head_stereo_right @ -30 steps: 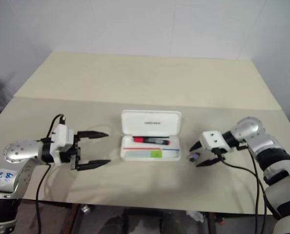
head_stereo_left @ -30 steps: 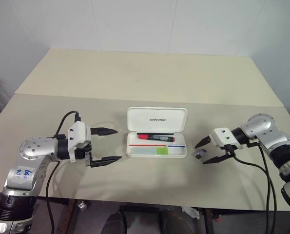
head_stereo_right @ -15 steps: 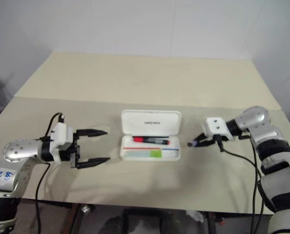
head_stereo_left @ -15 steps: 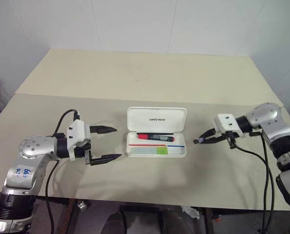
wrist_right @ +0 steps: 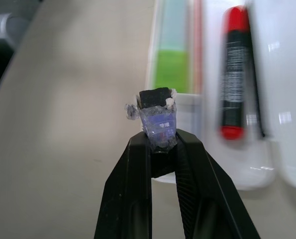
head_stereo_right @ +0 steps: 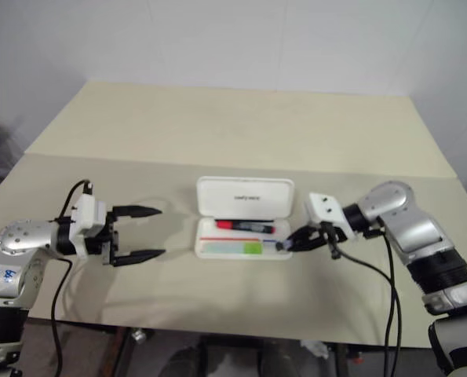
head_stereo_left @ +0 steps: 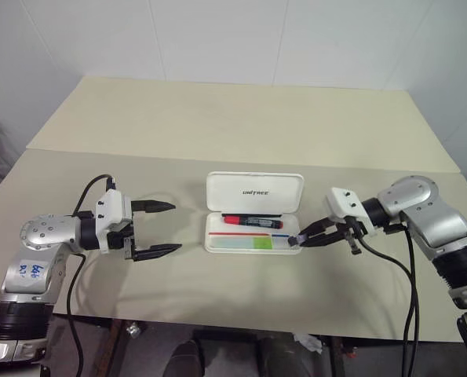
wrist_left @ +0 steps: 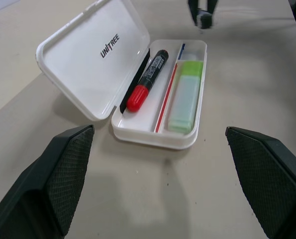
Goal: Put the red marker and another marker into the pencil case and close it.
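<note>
Since a second ago my right gripper (head_stereo_left: 302, 238) has closed on the small black eraser in its torn purple-and-clear wrapper, lifted it off the table (head_stereo_left: 241, 126) and carried it leftward to the right end of the pencil case (head_stereo_left: 253, 210). My left gripper (head_stereo_left: 167, 228) has drifted slightly toward the left of the frame; its fingers stand wide apart, holding nothing.

Findings now: the case sits at frame centre, lid raised toward the top of the frame. Its long axis runs left to right. The red marker (head_stereo_left: 252, 221) lies in the rear part of the tray, parallel to that axis, red cap pointing to frame left. The light-green highlighter (head_stereo_left: 241, 243) lies flat in the front part, also lengthwise, with a red and blue stripe between the two.

Clearance: bare tabletop lies between my left gripper and the case's left end, and a broad open stretch fills the upper half of the frame. The table's near edge runs along the lower frame.
</note>
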Controlling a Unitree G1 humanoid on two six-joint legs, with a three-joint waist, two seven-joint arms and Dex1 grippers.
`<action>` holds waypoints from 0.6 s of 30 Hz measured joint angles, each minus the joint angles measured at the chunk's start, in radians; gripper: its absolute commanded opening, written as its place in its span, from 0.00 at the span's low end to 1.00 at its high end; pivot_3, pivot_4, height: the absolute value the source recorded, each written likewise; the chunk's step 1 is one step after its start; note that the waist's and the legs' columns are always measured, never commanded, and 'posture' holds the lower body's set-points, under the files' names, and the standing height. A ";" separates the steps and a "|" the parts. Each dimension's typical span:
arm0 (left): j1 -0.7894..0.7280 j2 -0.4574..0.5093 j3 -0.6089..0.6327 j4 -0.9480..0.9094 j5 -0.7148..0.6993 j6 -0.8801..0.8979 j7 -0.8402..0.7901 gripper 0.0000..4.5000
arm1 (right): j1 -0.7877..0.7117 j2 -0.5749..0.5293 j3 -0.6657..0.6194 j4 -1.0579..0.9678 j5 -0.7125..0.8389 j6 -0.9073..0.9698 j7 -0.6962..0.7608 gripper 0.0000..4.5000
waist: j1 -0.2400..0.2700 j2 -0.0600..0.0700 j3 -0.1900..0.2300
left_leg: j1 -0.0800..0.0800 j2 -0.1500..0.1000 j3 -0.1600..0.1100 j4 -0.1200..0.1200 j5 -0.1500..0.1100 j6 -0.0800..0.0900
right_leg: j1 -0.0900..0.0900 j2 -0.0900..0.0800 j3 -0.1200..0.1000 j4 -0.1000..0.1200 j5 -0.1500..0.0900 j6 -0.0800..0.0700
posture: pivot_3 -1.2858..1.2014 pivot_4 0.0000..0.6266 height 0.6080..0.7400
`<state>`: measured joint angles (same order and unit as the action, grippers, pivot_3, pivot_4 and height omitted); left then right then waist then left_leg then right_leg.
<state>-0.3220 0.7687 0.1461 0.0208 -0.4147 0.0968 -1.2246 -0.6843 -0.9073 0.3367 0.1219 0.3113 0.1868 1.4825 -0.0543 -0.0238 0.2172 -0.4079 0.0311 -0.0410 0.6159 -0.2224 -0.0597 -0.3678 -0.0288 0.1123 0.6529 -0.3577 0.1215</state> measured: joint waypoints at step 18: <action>-0.003 0.000 -0.001 -0.005 0.006 -0.013 0.006 1.00 | -0.012 0.118 -0.030 0.009 -0.114 0.070 -0.110 0.07 | -0.003 0.000 0.000 | -0.001 0.000 0.002 0.000 0.000 0.000 | -0.002 0.002 0.001 0.000 0.000 0.000 | 0.52 0.24 1.00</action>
<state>-0.3246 0.7690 0.1447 0.0163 -0.4086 0.0842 -1.2186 -0.6966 -0.7897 0.3064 0.1310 0.1977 0.2573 1.3725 -0.0569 -0.0241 0.2170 -0.4089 0.0309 -0.0388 0.6156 -0.2224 -0.0599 -0.3703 -0.0273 0.1129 0.6532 -0.3578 0.1214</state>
